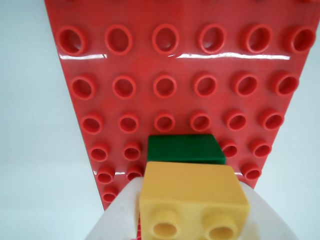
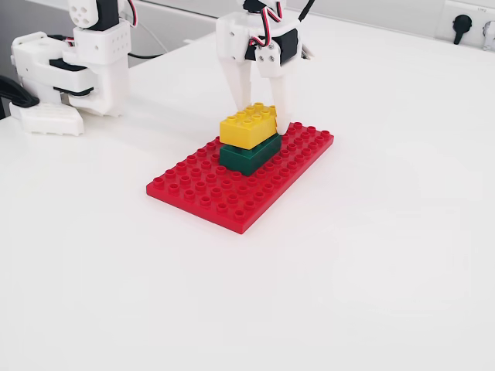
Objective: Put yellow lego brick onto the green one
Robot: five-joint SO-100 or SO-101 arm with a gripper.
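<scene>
The yellow lego brick point(image 2: 246, 126) is held just above the green one point(image 2: 247, 157), a little askew, and the green one stands on the far part of a large red studded baseplate point(image 2: 224, 193). My gripper point(image 2: 263, 116) comes down from above with a white finger on each side of the yellow brick's far end. In the wrist view the yellow brick point(image 1: 190, 190) fills the bottom between the two white fingers point(image 1: 117, 215), which touch its sides. My gripper point(image 1: 192, 220) is shut on it. The green brick point(image 1: 185, 148) shows just beyond it on the baseplate point(image 1: 165, 85).
A white arm base with servos point(image 2: 77, 69) stands at the back left of the white table, with cables behind it. A wall socket point(image 2: 464, 27) is at the far right. Bare table surrounds the baseplate.
</scene>
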